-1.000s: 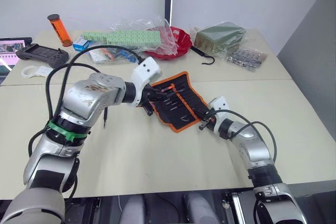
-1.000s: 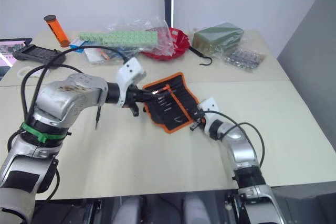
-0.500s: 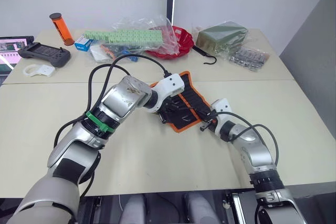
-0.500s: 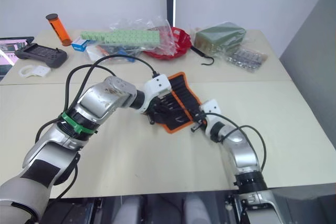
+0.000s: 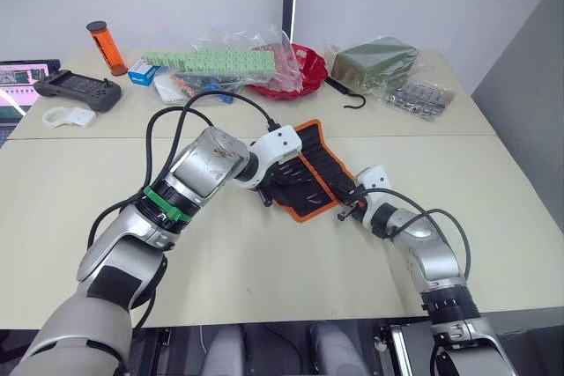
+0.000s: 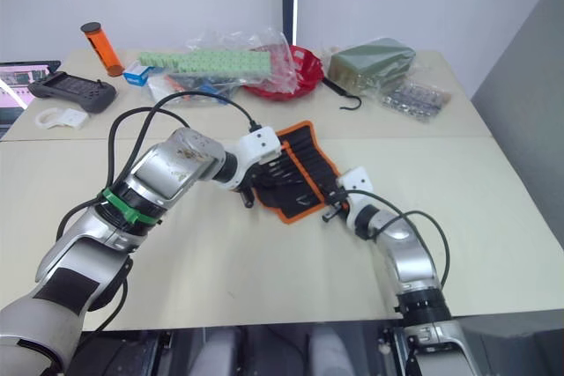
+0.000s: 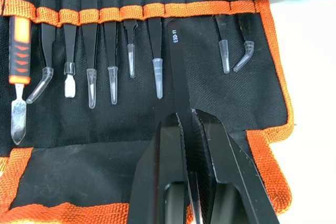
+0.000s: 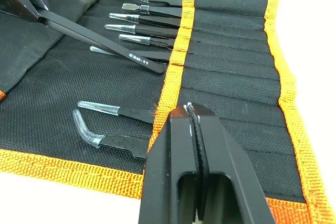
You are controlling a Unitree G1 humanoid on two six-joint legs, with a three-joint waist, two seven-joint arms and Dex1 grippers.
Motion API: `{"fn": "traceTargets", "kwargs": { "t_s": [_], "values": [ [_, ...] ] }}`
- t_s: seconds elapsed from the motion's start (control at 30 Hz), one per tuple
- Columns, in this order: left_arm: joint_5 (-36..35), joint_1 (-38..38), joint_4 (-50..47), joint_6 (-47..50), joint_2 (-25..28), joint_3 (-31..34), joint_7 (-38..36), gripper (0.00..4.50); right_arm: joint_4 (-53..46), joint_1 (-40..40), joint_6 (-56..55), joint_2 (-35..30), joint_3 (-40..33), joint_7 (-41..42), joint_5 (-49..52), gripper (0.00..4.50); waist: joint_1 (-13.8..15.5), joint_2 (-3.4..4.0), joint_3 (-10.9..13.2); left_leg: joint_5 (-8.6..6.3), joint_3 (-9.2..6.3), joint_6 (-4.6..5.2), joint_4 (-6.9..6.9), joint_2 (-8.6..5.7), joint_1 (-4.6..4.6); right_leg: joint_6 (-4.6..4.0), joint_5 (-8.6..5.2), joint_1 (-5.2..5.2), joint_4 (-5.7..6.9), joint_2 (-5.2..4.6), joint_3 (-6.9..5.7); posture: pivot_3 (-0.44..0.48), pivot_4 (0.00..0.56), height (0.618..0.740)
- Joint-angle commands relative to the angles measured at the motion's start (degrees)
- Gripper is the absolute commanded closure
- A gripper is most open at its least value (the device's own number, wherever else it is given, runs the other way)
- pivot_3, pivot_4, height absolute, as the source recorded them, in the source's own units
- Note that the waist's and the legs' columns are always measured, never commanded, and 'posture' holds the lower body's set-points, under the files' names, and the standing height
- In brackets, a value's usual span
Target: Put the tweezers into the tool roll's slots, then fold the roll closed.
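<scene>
Your left gripper point(image 7: 188, 129) is clamped on a tweezer point(image 7: 178, 72) at the tool roll point(image 7: 262, 98)'s orange binding point(image 7: 131, 12); a misaligned push snags there instead of entering the slot.

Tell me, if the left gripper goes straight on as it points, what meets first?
Probably the tool roll's orange pocket edge: the tweezer held in the left gripper already points at an empty slot there.
</scene>
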Motion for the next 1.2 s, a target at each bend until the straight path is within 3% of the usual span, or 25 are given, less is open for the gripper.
{"fn": "traceTargets", "kwargs": {
  "t_s": [0.03, 0.43, 0.77, 0.87, 1.2],
  "values": [
    [1.0, -0.7, -1.1, -0.4, -0.4, 0.1, -0.6, 4.48, 0.6, -0.1, 0.7, -0.4, 0.2, 0.4, -0.5, 4.50, 0.0, 0.00, 0.0, 0.00, 0.00, 0.00, 0.00, 0.00, 0.00, 0.00, 0.00, 0.00, 0.01, 0.00, 0.00, 0.000, 0.150, 0.740],
    [4.1, 0.5, 5.3, -6.8, -5.7, 1.1, 1.8, 4.48, 0.1, 0.3, 0.9, -0.5, 0.2, 0.3, -0.4, 4.50, 0.4, 0.01, 0.0, 0.00, 0.00, 0.00, 0.06, 0.00, 0.00, 0.01, 0.01, 0.00, 0.05, 0.00, 0.00, 0.000, 0.150, 0.740],
    [9.9, 0.6, 17.9, -21.5, -13.8, 1.8, 7.5, 4.48, 0.2, 0.4, 1.2, -0.2, 0.4, 0.3, -0.6, 4.50, 0.7, 0.02, 0.0, 0.01, 0.00, 0.01, 0.15, -0.04, -0.03, 0.02, 0.02, 0.02, 0.07, -0.01, 0.01, 0.000, 0.150, 0.740],
    [11.5, 0.7, 24.0, -31.0, -16.3, 3.2, 10.4, 4.48, 0.0, 0.5, 1.2, -0.1, 0.5, 0.1, -0.7, 4.50, 0.7, 0.02, 0.0, 0.01, 0.00, 0.01, 0.16, -0.04, -0.04, 0.02, 0.02, 0.02, 0.07, -0.02, 0.01, 0.000, 0.150, 0.740],
    [13.6, -2.4, 33.2, -38.8, -20.4, 5.1, 7.2, 4.48, -1.8, 1.1, 1.7, 0.2, 1.0, -0.4, -1.4, 4.50, 0.9, 0.03, 0.0, 0.01, -0.01, 0.02, 0.47, -0.08, -0.10, 0.08, 0.04, 0.07, 0.17, -0.03, 0.00, 0.000, 0.150, 0.740]
  ]
}}
